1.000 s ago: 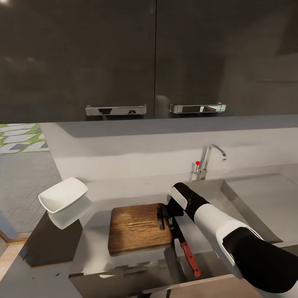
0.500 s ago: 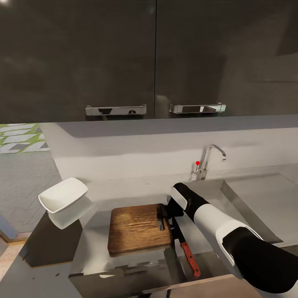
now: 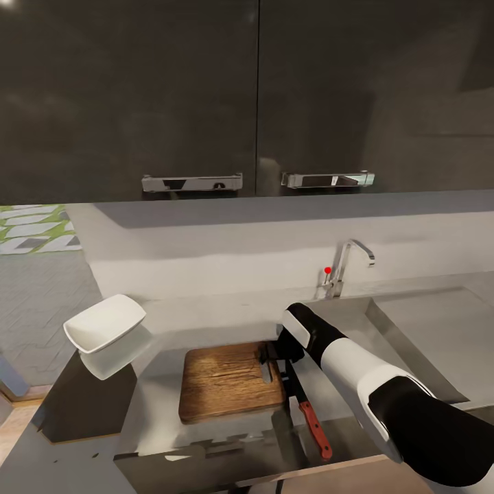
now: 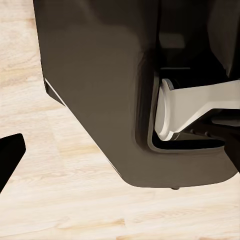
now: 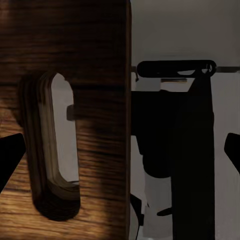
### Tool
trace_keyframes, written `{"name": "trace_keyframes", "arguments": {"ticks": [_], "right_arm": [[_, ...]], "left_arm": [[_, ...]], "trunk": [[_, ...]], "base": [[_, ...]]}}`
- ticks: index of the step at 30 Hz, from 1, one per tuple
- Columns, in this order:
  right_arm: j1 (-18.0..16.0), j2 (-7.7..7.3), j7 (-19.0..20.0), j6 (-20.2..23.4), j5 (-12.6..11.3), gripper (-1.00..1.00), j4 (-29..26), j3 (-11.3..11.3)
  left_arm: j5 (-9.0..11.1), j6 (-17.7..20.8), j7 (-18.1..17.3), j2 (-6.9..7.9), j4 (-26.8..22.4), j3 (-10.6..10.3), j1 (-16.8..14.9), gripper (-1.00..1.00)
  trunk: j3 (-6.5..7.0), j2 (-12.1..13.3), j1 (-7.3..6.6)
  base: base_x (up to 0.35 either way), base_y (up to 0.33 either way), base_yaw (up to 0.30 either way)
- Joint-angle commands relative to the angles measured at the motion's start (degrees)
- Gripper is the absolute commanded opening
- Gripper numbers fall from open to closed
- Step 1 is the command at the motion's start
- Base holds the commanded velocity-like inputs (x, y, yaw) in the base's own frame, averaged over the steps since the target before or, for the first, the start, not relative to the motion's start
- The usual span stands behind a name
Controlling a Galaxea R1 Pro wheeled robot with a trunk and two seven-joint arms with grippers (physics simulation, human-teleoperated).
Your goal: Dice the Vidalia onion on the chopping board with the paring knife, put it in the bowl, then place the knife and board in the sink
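While the right arm reaches forward over the glossy grey surface, its right gripper hangs over the slotted short edge of the rectangular dark brown wooden chopping board. In the right wrist view the two dark fingers sit far apart at opposite frame edges, clamped on nothing; between them are the board's slot-shaped handle hole and the board's edge.

Board lies flat on the surface, just beside the grey steel sink, handle end toward the sink. Slim paring knife with red handle and dark blade lies just beside that same short edge, blade toward the gripper, handle toward the front metallic edge. Cannot tell if the knife touches the board.

Shallow white squarish bowl sits well apart from the board at the far left end of the surface, tilted, looks perched off the surface edge. Chrome tap with red-tipped lever stands behind the sink. Glossy black upper cabinets above.

Left wrist view: light wood floor, a dark brown rounded panel, one dark finger of the left gripper at the frame edge; cannot tell if those fingers are apart or together.
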Motion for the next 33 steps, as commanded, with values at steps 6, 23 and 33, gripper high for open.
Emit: {"name": "trace_keyframes", "arguments": {"ticks": [6, 23, 33], "right_arm": [[-0.1, -0.02, -0.4, 0.1, -0.7, 1.00, -0.1, 0.6], [-0.1, -0.09, -0.5, 0.1, -0.6, 1.00, -10.6, 1.0], [-0.1, -0.42, -0.1, 0.1, -0.6, 1.00, -16.8, 0.8]], "left_arm": [[0.0, -0.1, 0.0, -0.01, -0.1, 0.0, 0.0, 1.00], [0.0, -0.1, 0.0, -0.01, -0.1, 0.0, 0.0, 1.00], [0.0, -0.1, 0.0, 0.18, -0.1, 0.0, 0.0, 1.00]], "trunk": [[-0.11, -0.1, 0.04], [-0.11, -0.1, 0.04], [-0.11, -0.1, 0.04]], "base": [[0.000, 0.000, 0.000], [0.000, 0.000, 0.000], [-0.023, 0.017, 0.000]]}}
